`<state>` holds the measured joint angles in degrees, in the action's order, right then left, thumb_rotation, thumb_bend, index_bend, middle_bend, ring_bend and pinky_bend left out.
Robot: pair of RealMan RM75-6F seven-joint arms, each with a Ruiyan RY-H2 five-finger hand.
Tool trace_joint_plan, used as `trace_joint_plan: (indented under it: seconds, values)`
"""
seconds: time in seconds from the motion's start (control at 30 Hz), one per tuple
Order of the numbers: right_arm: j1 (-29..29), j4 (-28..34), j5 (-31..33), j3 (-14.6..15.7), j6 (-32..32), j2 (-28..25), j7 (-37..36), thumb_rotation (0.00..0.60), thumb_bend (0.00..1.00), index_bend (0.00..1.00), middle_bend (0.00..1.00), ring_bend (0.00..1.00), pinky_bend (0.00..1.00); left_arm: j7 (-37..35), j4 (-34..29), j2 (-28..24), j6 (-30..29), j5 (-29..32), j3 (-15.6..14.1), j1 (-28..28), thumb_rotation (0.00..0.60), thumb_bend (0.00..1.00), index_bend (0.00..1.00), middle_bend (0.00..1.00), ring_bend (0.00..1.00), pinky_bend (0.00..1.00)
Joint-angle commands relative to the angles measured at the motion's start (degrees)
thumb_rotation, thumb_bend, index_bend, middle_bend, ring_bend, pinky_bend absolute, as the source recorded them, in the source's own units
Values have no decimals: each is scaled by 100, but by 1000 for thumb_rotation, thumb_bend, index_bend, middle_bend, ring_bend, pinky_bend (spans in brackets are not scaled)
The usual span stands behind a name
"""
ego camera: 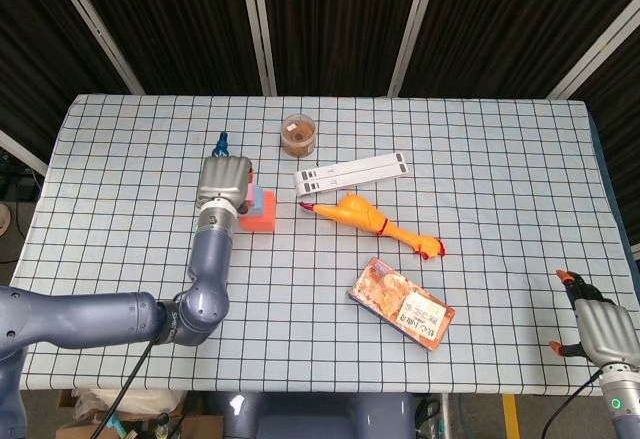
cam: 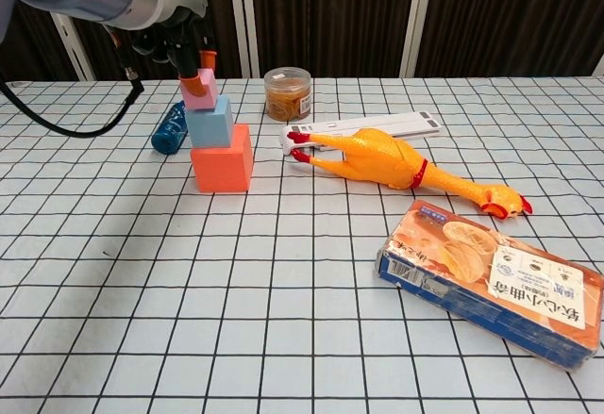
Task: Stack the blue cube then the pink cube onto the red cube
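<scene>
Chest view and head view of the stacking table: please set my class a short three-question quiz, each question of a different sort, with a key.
1. True or false: the pink cube sits on the blue cube.
2. Which colour is the bottom cube of the stack? A red, B green, C yellow.
3. Fill in: the left robot hand is at the ___ cube.

Key:
1. True; the blue cube rests on the red cube.
2. A.
3. Pink; a fingertip touches it. The right robot hand waits at the table's near edge, holding nothing.
</scene>
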<state>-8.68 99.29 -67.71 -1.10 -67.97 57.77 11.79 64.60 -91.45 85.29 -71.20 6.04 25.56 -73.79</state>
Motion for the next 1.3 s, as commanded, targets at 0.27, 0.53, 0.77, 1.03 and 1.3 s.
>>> trace_joint_plan:
  seconds: [0.27,0.53,0.77,1.03,1.3]
  values:
    - [-2,-22,3,4,7,13,0,600,129,62,96,178,340,16,42,19,4,11,-3,-4,600,444,524,909,786,862]
    - [-7,-21,16,1,17,13,1,600,129,63,96,178,340,35,75,24,11,6,-11,-2,600,443,525,909,786,862]
    - [-5,-8,21,9,16,5,14,600,129,63,96,178,340,45,116,53,12,-37,-37,2,600,443,515,909,786,862]
    - [-10,-14,40,4,24,13,17,600,129,63,96,178,340,73,120,78,45,-32,-29,-16,600,430,490,909,786,862]
    - [-2,-14,31,4,8,0,0,600,129,63,96,178,340,78,111,82,40,-7,-17,-15,600,431,484,908,786,862]
